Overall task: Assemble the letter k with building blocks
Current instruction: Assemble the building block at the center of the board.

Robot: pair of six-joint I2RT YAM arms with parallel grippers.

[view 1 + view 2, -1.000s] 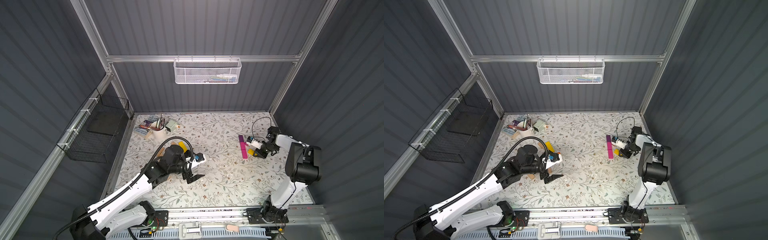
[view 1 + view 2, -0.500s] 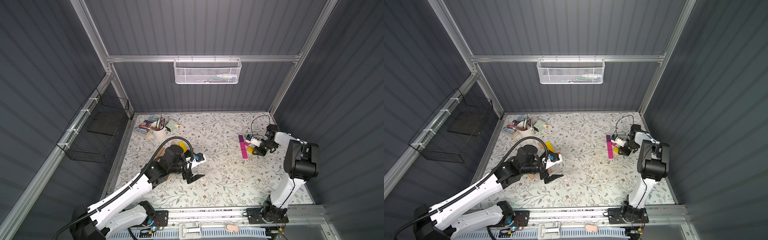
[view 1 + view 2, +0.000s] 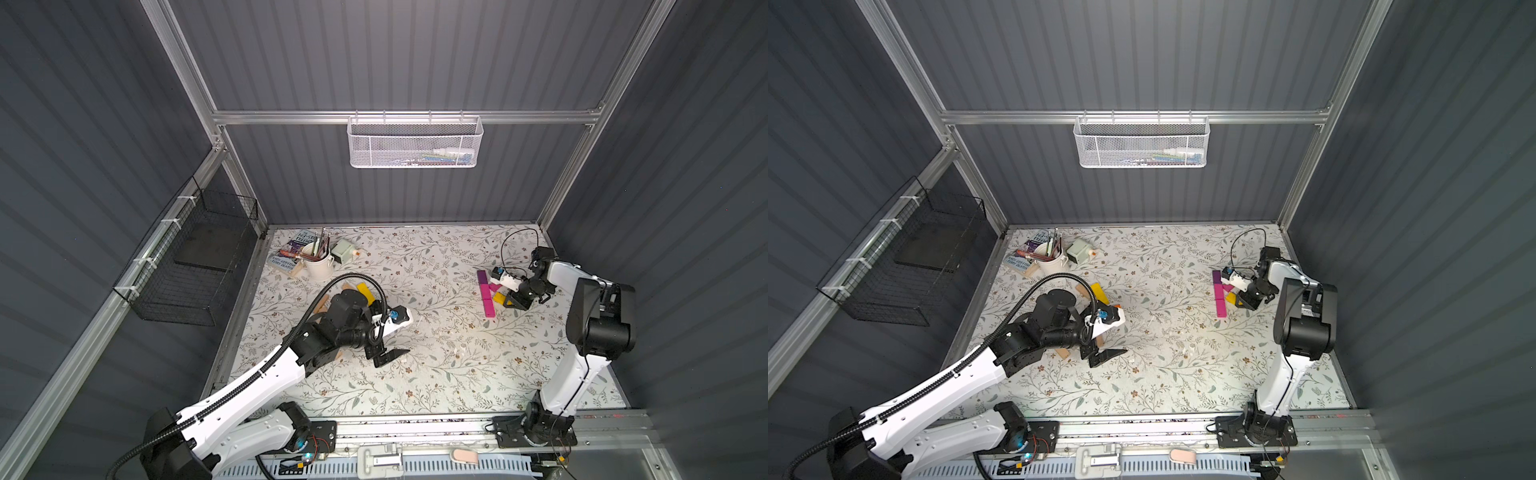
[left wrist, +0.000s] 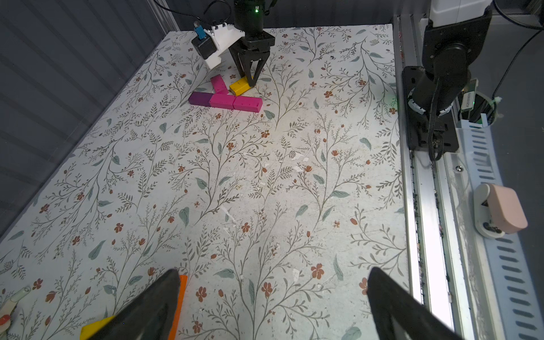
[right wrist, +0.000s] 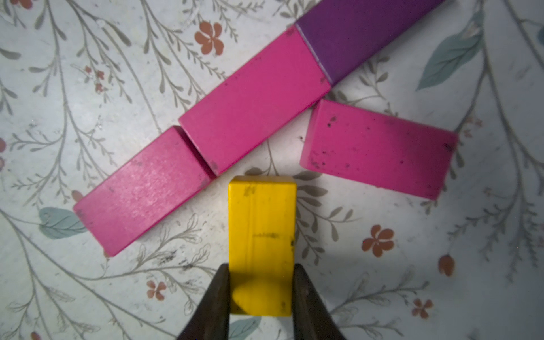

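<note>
Right wrist view shows you the right hand (image 5: 260, 269) pinching the yellow block (image 5: 262, 220), nudged in the last second to just beside the pink-and-purple row (image 5: 256, 100), so the k's second leg looks nearly placed, with the left hand (image 4: 273, 297) spread, well apart from that row.

yellow block (image 5: 262, 229) — painted wood, satin, faint grain lines and black scuffs. pink blocks (image 5: 253, 103) same paint, speckled with dark nicks; purple block (image 5: 353, 38) smoother, matt. desk (image 4: 265, 191) covered in a matt floral print, flaked white in spots. right gripper (image 5: 261, 266) jaws matt black. frame rail (image 3: 395, 117) is bare brushed metal; hanging basket (image 3: 415, 143) white-coated wire mesh. wall panels (image 3: 415, 62) ribbed, matt grey. arm shells (image 3: 249, 390) glossy white plastic — joints matt black.
</note>
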